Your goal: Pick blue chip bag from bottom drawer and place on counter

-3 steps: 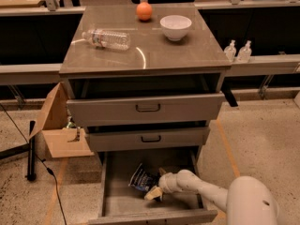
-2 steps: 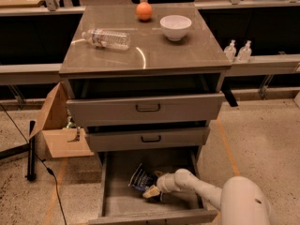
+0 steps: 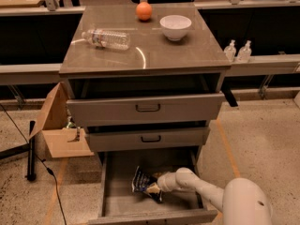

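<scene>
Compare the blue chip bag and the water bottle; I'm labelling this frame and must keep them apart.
The blue chip bag is dark and crinkled; the water bottle is clear. The bag lies in the bottom drawer with the gripper at it; the bottle lies on the counter, untouched. Both are lying down.

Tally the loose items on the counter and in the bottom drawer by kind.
water bottle: 1
orange: 1
white bowl: 1
blue chip bag: 1
Total: 4
The gripper is in the bottom drawer, at the bag; the rest sit on the counter.
</scene>
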Motion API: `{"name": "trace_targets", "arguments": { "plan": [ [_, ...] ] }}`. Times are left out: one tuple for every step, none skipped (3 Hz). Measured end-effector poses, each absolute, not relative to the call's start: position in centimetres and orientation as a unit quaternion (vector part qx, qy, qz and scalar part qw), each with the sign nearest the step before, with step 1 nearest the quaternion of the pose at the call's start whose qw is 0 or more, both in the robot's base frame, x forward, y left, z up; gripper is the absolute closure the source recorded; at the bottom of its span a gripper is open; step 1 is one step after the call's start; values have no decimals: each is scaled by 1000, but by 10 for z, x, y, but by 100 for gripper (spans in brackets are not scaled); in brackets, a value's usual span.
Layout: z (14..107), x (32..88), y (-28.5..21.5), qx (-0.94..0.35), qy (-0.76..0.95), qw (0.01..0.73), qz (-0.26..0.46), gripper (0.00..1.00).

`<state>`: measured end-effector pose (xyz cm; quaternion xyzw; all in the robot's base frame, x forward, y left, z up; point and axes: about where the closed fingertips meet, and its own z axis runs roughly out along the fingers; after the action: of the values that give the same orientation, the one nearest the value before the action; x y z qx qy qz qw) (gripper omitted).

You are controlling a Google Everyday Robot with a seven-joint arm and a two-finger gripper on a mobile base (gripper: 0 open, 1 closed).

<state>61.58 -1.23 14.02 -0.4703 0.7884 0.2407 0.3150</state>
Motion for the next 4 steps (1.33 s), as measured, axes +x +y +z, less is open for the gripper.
{"name": "trace_targets", "arguments": {
  "plan": [
    [178, 618, -33, -472, 784, 336, 221, 93],
    [235, 618, -63, -482, 781, 355, 177, 100],
    [312, 603, -75, -510, 771, 357, 135, 100],
    [381, 576, -71, -537, 750, 364, 133, 100]
  ]
}}
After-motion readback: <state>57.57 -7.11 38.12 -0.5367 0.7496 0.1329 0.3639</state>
